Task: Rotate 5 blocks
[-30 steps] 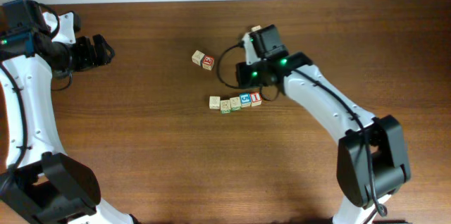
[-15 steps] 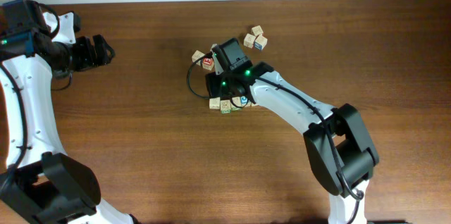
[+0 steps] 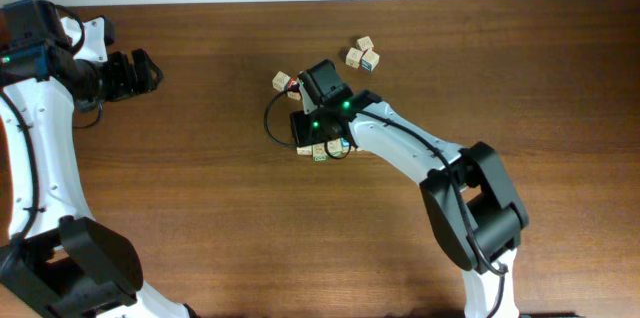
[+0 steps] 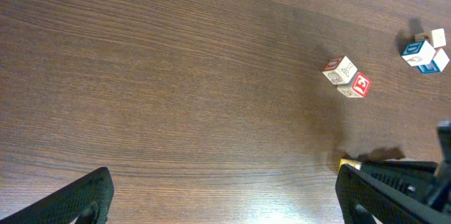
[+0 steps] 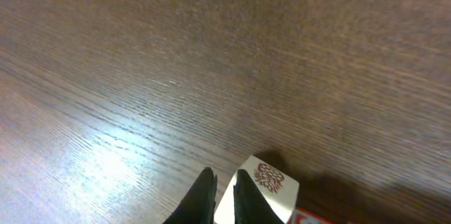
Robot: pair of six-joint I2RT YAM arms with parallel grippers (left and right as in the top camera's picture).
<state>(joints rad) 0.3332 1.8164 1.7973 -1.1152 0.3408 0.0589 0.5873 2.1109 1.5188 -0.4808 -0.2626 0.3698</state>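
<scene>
now the right gripper (image 5: 223,176) sits low over the line of five blocks (image 3: 320,154), which lies near the middle of the table (image 3: 200,218); from overhead the wrist covers most of the line and only a few pale cubes peek out beneath it. in the wrist view its fingers (image 5: 203,199) are pinched nearly together with nothing between them, so i read this as a push and not a pick. a cube with a brown print (image 5: 268,176) on top sits just right of the tips, with a sliver of red beside it at the frame's edge; i take it for one of the line's cubes, but i can't tell which, nor whether the finger is truly touching it. the left gripper (image 3: 148,68) hangs wide apart and empty at the far left, well clear of the work. to do this step well i'd keep the tips low against the side face of the cube, not its top edge, so it slides instead of tipping. i'd sweep in a slow arc about the line's middle, so the cubes turn as one row and don't fan apart. the risk, as i judge it, is the row breaking at a joint, or the wrist brushing the pair of cubes (image 4: 344,77) close by, so i'd watch the overhead view and stop to re-seat if a gap opens.
</scene>
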